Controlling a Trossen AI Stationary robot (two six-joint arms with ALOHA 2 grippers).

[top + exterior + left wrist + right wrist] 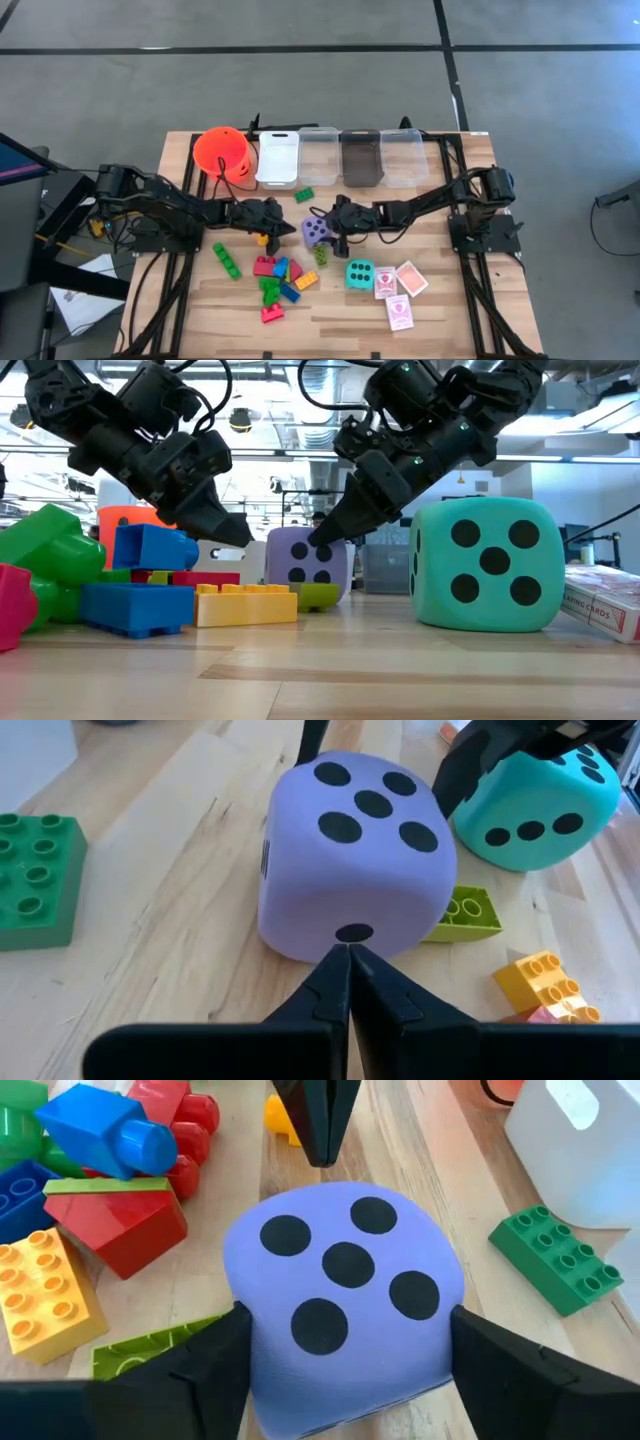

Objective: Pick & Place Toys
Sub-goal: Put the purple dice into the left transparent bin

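Right claw (345, 1365) straddles the soft purple dotted die (345, 1295) mid-worktop (440, 300), fingers either side, gripping it. Left claw (348, 985) is closed, empty, tip at the die's opposite face. Teal die (360, 274), plastic bricks (280, 278) and cards (400, 290) lie loose nearby; bins (318, 155) look empty. Judging by that, nothing is placed yet.

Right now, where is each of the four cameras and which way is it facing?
High view: above the table, looking straight down; both arms, left hand, right hand.
Low view: at tabletop height, looking level across; both arms come down from above.
Left wrist view: on the left arm, facing the purple die; its shut fingers show.
Right wrist view: on the right arm, its fingers flanking the die.
Shared: all four show the purple die.
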